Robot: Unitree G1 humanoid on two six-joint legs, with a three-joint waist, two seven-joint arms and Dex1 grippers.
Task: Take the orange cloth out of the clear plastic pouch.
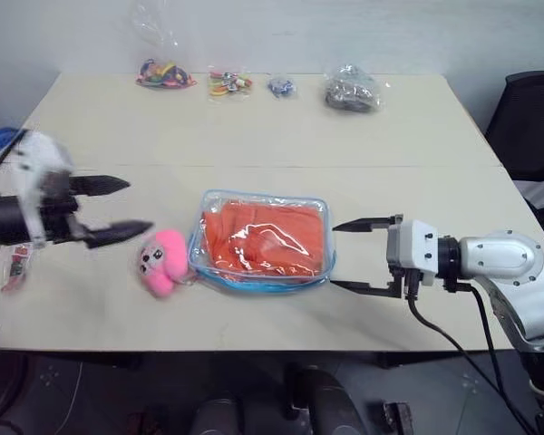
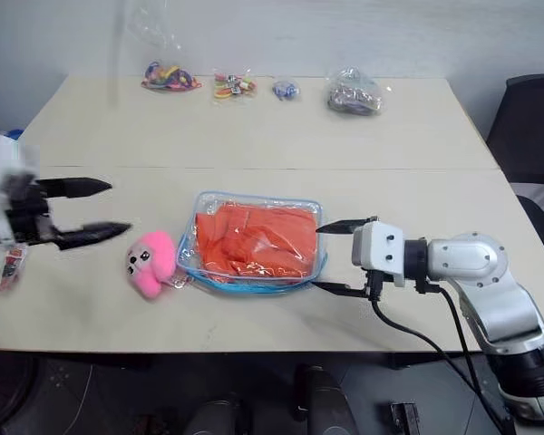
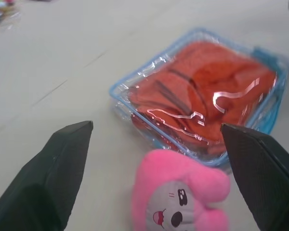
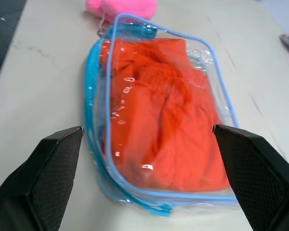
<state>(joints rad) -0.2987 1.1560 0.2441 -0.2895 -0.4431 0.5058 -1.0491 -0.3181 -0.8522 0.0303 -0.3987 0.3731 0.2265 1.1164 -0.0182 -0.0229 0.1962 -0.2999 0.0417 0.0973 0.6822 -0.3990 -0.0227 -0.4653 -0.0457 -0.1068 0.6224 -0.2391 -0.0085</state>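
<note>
The right claw (image 1: 355,256) hangs just above the bench (image 1: 254,127) with its two black fingers spread wide and nothing between them, and it points straight at the short end of the clear plastic pouch (image 1: 261,238), which lies flat just beyond the fingertips, not touching them. Seen from the robot's head, the pouch sits at about nine o'clock from this claw, with its longer side running across the bench from three to nine, so its near end faces the open jaws. The orange cloth (image 1: 265,237) is still wholly inside, folded and filling the pouch almost edge to edge under the shiny plastic; the light blue zipper edging runs all round it. The left claw (image 1: 118,208) is also wide open and empty, raised over the bench at the far side, well apart from the pouch, with a pink plush toy (image 1: 160,260) lying between the two and touching the pouch's corner. The right arm is plainly the nearer one. The bench is pale and bare around the pouch, with small bags of trinkets (image 1: 166,73) along its twelve o'clock edge and a black chair (image 1: 535,127) off to three o'clock.
</note>
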